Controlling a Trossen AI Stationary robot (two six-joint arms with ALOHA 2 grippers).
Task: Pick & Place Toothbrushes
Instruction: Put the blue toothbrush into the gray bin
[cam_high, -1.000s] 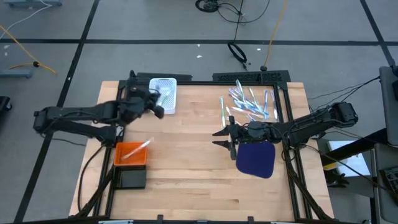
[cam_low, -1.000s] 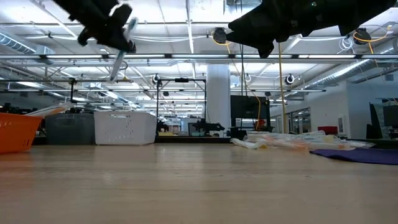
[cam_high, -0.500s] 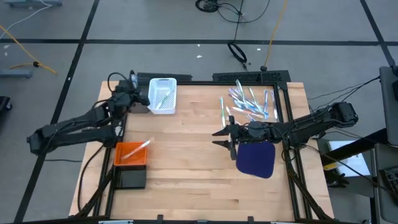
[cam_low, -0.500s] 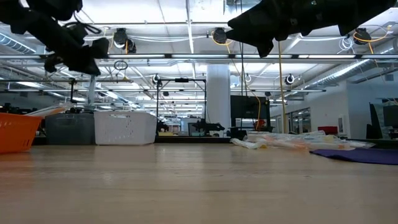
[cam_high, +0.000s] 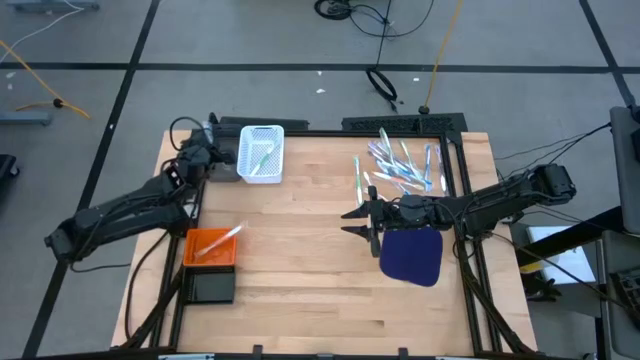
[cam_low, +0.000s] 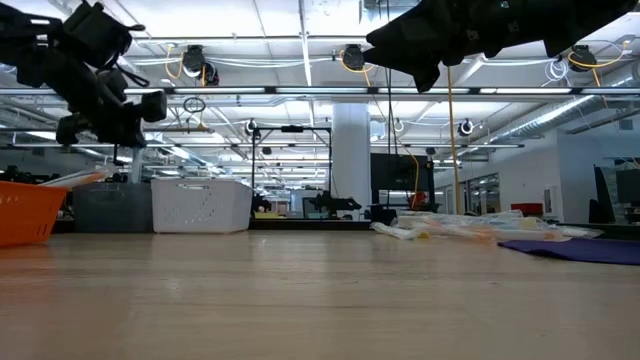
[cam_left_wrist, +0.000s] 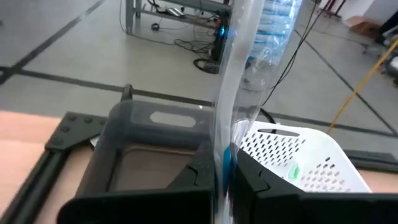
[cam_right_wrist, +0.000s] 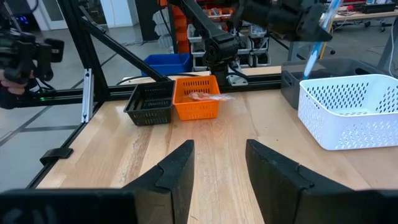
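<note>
The left gripper (cam_left_wrist: 225, 177) pinches a packaged translucent light-blue plastic toothbrush (cam_left_wrist: 239, 81) upright above the grey plastic bin (cam_high: 222, 160), just beside the white perforated basket (cam_high: 262, 153), probably to sort it, while the right gripper (cam_right_wrist: 217, 165) waits spread.

Even Overhead Light, Soft Close-Ups

Bright and evenly lit from above in the high view; only faint, short shadows on the wooden table (cam_high: 300, 250) beneath the arms. In the low view, long rows of ceiling lights (cam_low: 300, 60) glaring against the dark arms, reduced to near silhouettes; nearest stretch of tabletop smeared out of focus. In the left wrist view, packaged toothbrush (cam_left_wrist: 239, 81) blurred at close range, catching pale highlights; white basket (cam_left_wrist: 311, 162) somewhat sharper. In the right wrist view, daylight-like brightness, own fingers (cam_right_wrist: 171, 171) dark and soft-edged, orange basket (cam_right_wrist: 198, 98) crisp, straight lines bowing slightly towards the edges.
</note>
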